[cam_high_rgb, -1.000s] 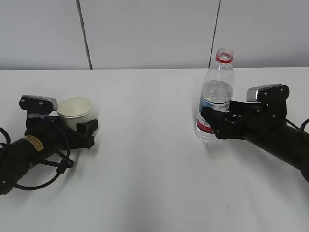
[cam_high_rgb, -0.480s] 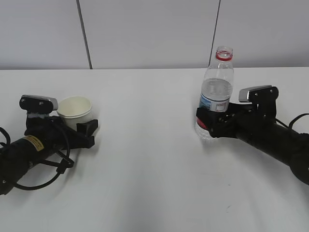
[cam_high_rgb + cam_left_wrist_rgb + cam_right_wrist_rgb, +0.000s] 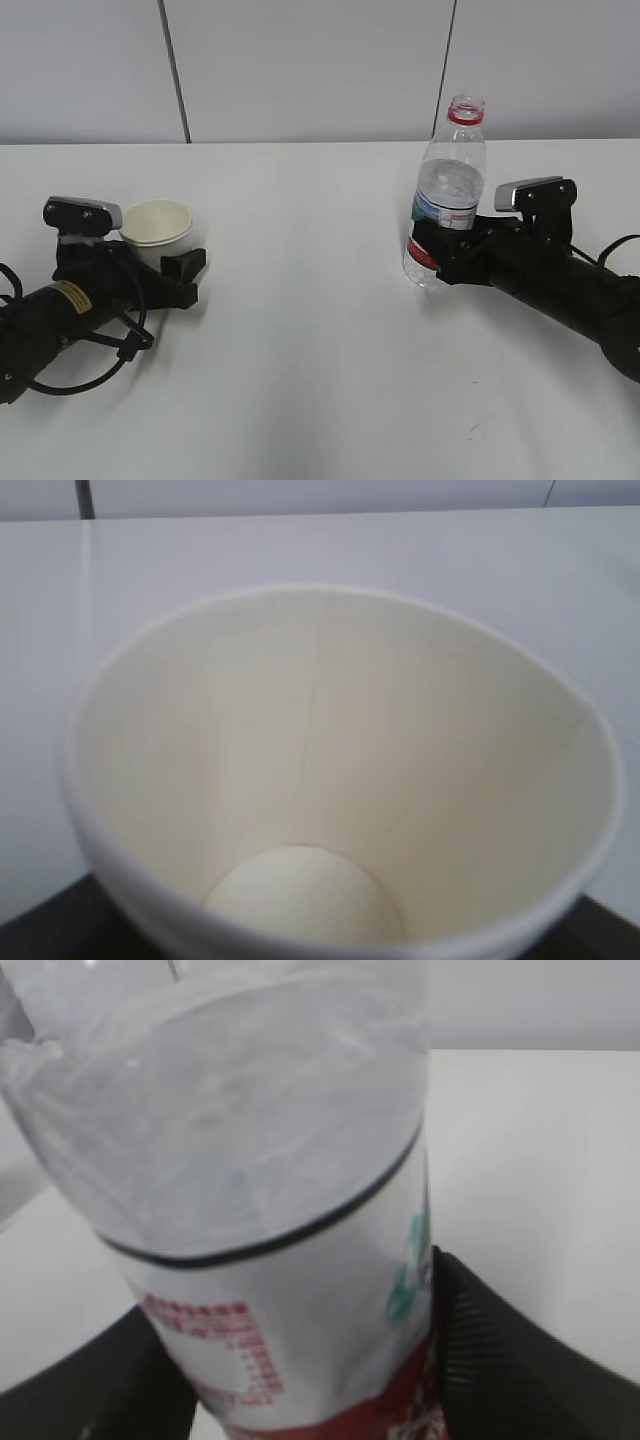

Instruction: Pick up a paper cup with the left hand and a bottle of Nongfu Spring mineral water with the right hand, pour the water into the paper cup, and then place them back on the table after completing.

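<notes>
Fingers (image 3: pixel 480 1350) of the right hand (image 3: pixel 437 252) press against both sides of the bottle (image 3: pixel 447 190) low on its label, w/ the dark pads flush to the plastic in the right wrist view, so the grip looks closed on it. Bottle leans slightly and its base seems just off or barely on the table (image 3: pixel 320 300); can't tell which. Cap is off, red neck ring showing, water approx. two-thirds up.

Fingers (image 3: pixel 185 265) of the left hand (image 3: pixel 165 270) sit either side of the paper cup (image 3: pixel 155 222), closed to cup width and apparently gripping it near the base; wrist view shows only dark finger edges under the rim, cup empty inside. Cup is upright at table level, left side, well apart from the bottle.

Progress, as a judgement: both grasps look made, i.e. first step about done. Left to do: lift both, bring them together, tip the bottle over the cup, pour, then set each back down. Bulk of the task is ahead.
</notes>
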